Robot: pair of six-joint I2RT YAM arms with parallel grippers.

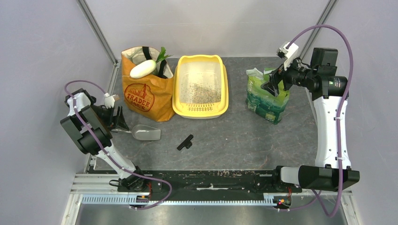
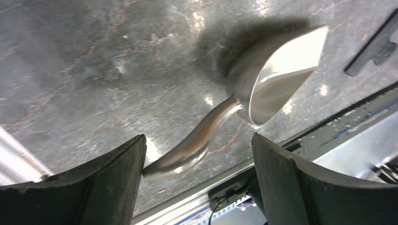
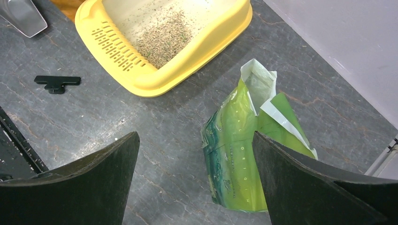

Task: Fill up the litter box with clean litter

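Back left pincer (image 2: 198,140), wide apart, straight off handle of shiny metal scoop (image 2: 277,75), no nudging; right pincer (image 3: 195,136) likewise apart above green foil bag (image 3: 234,159). Fill target: yellow plastic litter box (image 1: 201,112) at rear of table (image 1: 234,136), thin grey-brown litter (image 1: 202,91) inside.

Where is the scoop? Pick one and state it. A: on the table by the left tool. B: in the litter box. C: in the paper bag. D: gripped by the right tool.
A: the scoop lies on the table, its handle between the open jaws of the left tool.
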